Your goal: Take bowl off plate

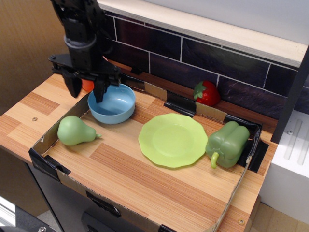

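On the wooden counter [145,179] sits a shallow cardboard tray [46,162] holding everything but the strawberry and cup. Over its back-left corner hangs the black arm, its jaws [87,89] spread apart and pointing down. One finger dips inside the bowl [115,105] at its left rim; the other stands outside the tray wall, so the bowl's left edge lies between them, though I cannot tell whether either finger touches it. That bowl rests upright on the wood, well apart from the plate [173,139], which lies flat and bare near the tray's middle. Just right of the plate lies a pepper [227,143], close to its rim. Left of the bowl and nearer the front lies a pear [75,131]. Against the tiled wall stands a strawberry [206,93]. Behind the jaws, a red cup [87,84] shows partly.
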